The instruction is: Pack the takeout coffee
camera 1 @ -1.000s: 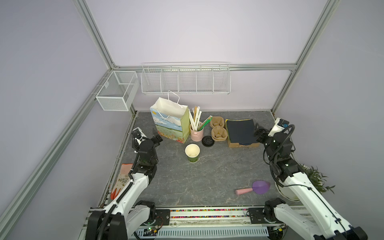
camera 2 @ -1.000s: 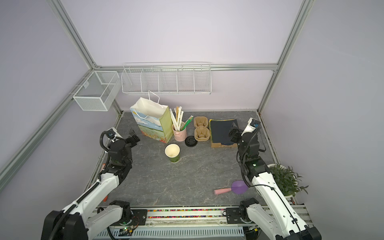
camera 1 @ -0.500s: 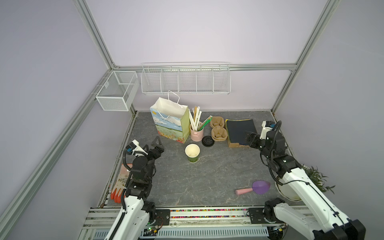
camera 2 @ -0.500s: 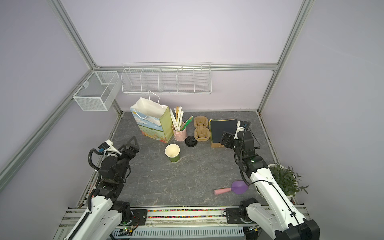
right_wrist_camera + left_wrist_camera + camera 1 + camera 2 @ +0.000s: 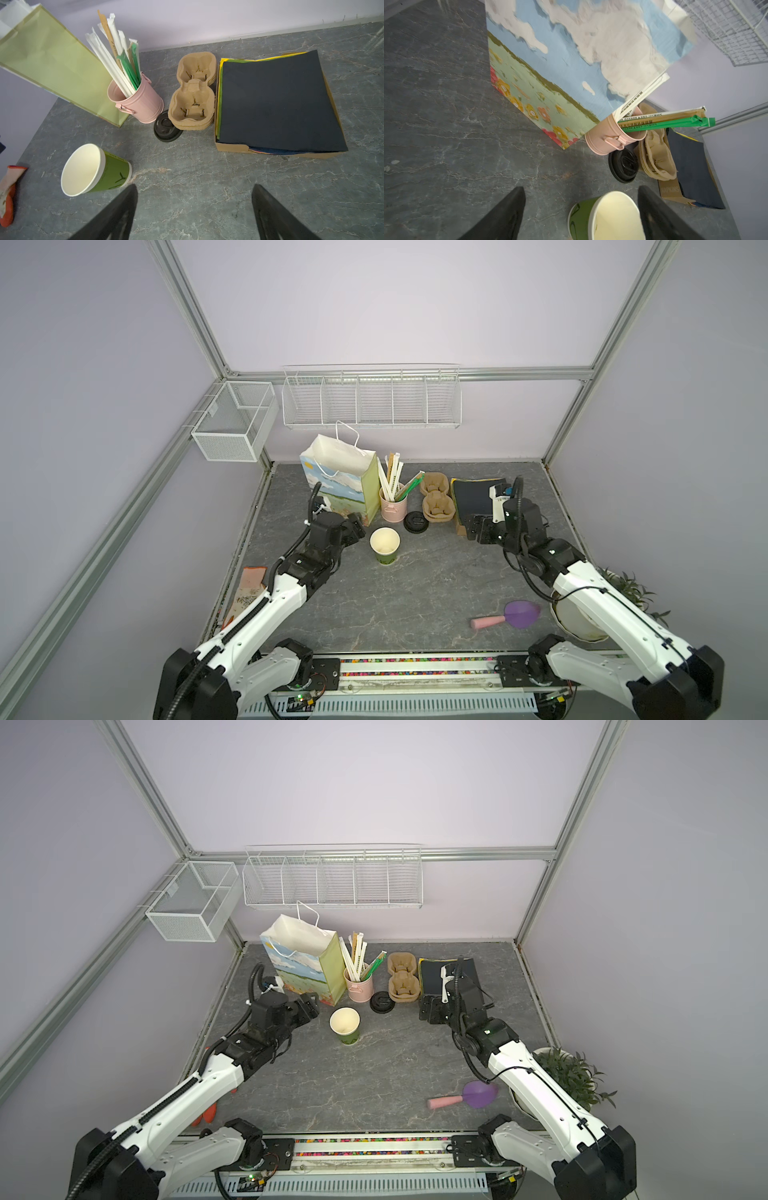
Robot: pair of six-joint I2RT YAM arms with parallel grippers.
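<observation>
The cup (image 5: 385, 545) stands upright on the desk (image 5: 415, 593), left of the middle and closer to the back edge than to the front. It is green outside and white inside, and its mouth is uncovered. Its black lid (image 5: 416, 523) lies flat on the desk apart from the cup, further back and to the right. The lid is just beside the pink bucket (image 5: 392, 512) of wrapped straws and tucked against the nearer of two brown cup carriers (image 5: 436, 506). A paper bag (image 5: 340, 485) printed with sky and flowers stands upright near the back left corner, mouth open, just beside the bucket. Right of the carriers sits a cardboard napkin box (image 5: 230, 148) with a dark napkin on top.

The left hand (image 5: 358, 529) is open, its jaws well apart, high over the desk just left of the cup. In the left wrist view the cup (image 5: 608, 216) shows between the two fingers (image 5: 508, 207), close against one of them; whether they touch cannot be told. The right hand (image 5: 473, 529) is also open and holds nothing. It hangs in front of the napkin box, to the right of the lid and well apart from the cup. A purple scoop (image 5: 519, 614) with a pink handle lies near the front right corner.
</observation>
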